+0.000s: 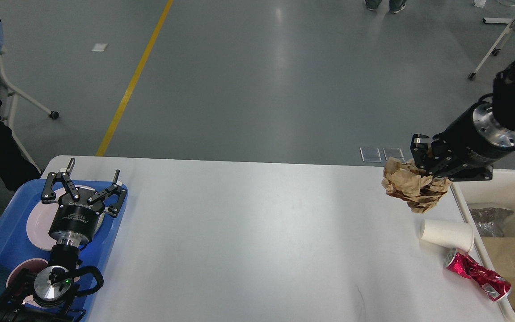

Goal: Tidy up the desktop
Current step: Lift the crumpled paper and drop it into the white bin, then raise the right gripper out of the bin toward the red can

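Desktop (248, 241) — long axis left-right; right fingers (420, 142) pinch crumpled paper (411, 185).

Black arms (510, 100) w/ silver wrist rings; black-tipped fingers (70, 163); black cable loop.

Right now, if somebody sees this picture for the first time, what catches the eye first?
Probably the crumpled brown paper gripped in the right pincer, held up over the desktop near the cream bin. Next, the crushed red can and the tipped white cup by the right edge, then the open left pincer above the blue tray.
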